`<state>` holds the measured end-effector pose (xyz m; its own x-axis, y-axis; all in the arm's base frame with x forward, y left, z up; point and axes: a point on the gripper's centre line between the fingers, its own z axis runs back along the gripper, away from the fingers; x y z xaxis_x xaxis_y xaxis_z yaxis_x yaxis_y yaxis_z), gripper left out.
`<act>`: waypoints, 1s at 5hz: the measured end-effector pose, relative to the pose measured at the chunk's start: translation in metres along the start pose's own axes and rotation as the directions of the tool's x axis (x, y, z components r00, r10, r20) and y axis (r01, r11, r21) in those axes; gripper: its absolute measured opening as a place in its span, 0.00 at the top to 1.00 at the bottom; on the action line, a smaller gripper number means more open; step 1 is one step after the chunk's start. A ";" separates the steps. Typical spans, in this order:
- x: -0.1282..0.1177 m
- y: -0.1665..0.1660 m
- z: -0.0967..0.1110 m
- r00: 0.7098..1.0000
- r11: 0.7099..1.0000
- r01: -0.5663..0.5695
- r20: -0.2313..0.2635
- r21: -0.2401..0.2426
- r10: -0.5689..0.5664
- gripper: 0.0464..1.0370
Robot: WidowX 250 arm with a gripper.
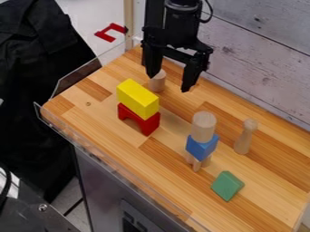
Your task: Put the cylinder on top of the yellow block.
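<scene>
Hanging above worktop [163, 176], black gripper [169, 82]: spread wide, nothing held.
Tall wooden cylinder [204, 127]: upright on blue block [201, 147], apart from gripper; probably the one to move.
Small wooden cylinder [157, 82]: upright on worktop, near one fingertip; possible mix-up, also easily knocked on descent.
Blue block: perched on slim wooden supports [196, 164]; likely to tip under an off-centre squeeze, spilling tall cylinder.
Yellow block [138, 97]: resting on red arch [148, 126], bare on top; narrow landing face, so poor centring could mean a fall, hard pressing a slide off arch.
Wooden peg [244, 140]: near blue block; at risk from a wide approach.
</scene>
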<state>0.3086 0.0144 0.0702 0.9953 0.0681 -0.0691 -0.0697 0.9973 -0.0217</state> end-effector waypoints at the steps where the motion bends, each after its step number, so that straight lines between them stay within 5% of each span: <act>1: -0.003 0.001 -0.012 0.999 1.000 -0.002 -0.041 -0.001 0.002 0.04; 2: 0.005 0.005 -0.018 0.998 1.000 0.005 -0.065 -0.016 -0.006 0.04; 5: 0.028 0.017 -0.011 1.000 1.000 0.015 -0.020 -0.002 -0.015 0.04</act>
<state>0.3348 0.0334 0.0571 0.9947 0.0522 -0.0890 -0.0546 0.9982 -0.0248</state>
